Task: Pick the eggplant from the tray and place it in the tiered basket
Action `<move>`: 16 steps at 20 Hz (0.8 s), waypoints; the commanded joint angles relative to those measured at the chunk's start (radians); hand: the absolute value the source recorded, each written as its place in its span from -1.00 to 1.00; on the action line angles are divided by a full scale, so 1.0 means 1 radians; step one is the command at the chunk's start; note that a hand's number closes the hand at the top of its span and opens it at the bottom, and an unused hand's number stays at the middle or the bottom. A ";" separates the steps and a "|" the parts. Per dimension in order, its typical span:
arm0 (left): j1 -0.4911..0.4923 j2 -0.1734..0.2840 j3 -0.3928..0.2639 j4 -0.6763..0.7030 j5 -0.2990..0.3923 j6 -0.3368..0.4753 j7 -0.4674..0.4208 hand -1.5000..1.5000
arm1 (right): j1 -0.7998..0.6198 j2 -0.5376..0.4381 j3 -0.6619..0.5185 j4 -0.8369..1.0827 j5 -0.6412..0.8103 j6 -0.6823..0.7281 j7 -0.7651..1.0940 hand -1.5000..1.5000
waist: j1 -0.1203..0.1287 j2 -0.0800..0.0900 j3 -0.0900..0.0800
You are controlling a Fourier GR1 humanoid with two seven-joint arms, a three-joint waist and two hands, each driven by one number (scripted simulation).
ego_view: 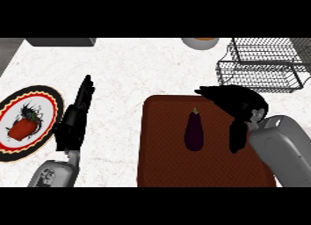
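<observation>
A dark purple eggplant [195, 131] with a small green stem lies lengthwise on the reddish-brown tray [163, 154], near its middle. My right hand [239, 105] hovers over the tray's far right part, just right of the eggplant; its fingers are relaxed and point left and down, apart from the eggplant. The black wire tiered basket [265, 63] stands at the counter's back right, beyond the tray. My left hand [76, 118] rests left of the tray with straight fingers pointing away, holding nothing.
A round plate [9, 110] with a black and red rim holds a red vegetable [23, 128] at the left edge. A bowl [200, 42] with something orange and a grey object [61, 41] sit along the back edge.
</observation>
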 commanded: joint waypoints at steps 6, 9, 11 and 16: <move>0.017 -0.035 0.017 -0.031 -0.025 -0.029 0.024 0.00 | 0.034 0.087 -0.010 0.069 0.124 -0.029 -0.117 -1.00 | 0.001 -0.001 0.000; -0.024 -0.003 0.050 -0.053 -0.017 -0.065 0.065 0.00 | -0.028 0.106 -0.039 0.154 0.139 -0.024 -0.163 -1.00 | 0.003 0.000 0.000; -0.003 -0.038 0.029 -0.101 -0.040 -0.032 0.111 0.00 | 0.090 0.088 -0.033 0.029 0.148 -0.008 -0.148 -1.00 | -0.003 -0.002 0.000; -0.003 -0.051 0.056 -0.047 -0.053 -0.057 0.052 0.00 | 0.086 0.133 -0.043 0.098 0.215 -0.022 -0.196 -1.00 | -0.002 -0.001 0.000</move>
